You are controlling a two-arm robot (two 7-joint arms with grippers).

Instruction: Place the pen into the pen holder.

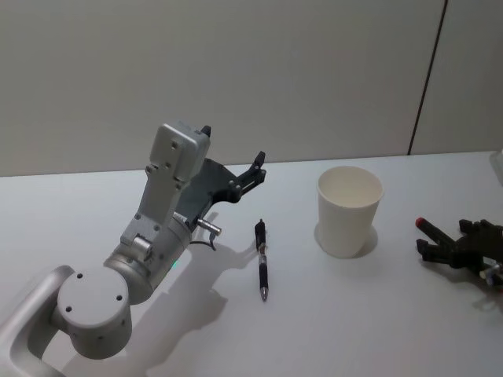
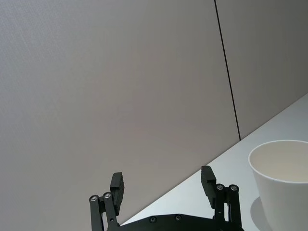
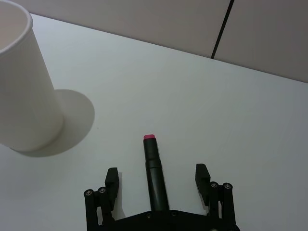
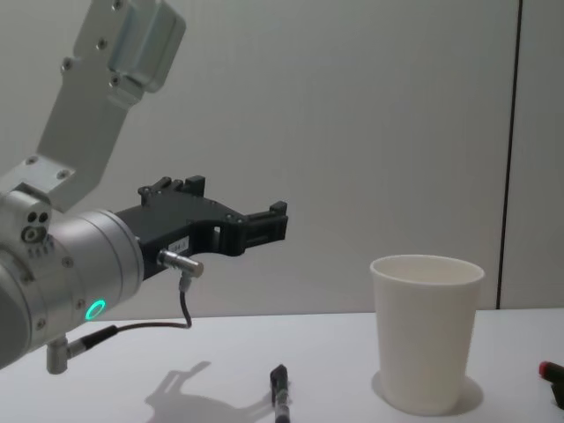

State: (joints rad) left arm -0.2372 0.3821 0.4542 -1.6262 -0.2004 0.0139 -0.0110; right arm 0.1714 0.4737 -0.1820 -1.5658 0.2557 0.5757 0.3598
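The left gripper (image 2: 162, 180) is observed above the table (image 1: 377, 314), clear of its surface, with its fingers (image 2: 118, 186) spread wide and nothing held between them. The pen (image 1: 262, 267) is found lying flat on the table below these fingers and slightly to their right, its length running from far to near, untouched by either gripper. The pen holder (image 1: 349, 210), a plain white paper cup, is seen standing upright on the table further to the right of the left fingers, with the pen lying between them and it, well apart from its base. The right gripper (image 3: 156, 173) is noted low at the table's right side, with the pen holder to the left of its fingers (image 3: 112, 179) and apart from them. These fingers are likewise spread; a black rod with a red tip (image 3: 153, 161) is seen projecting between them, touched by neither finger.
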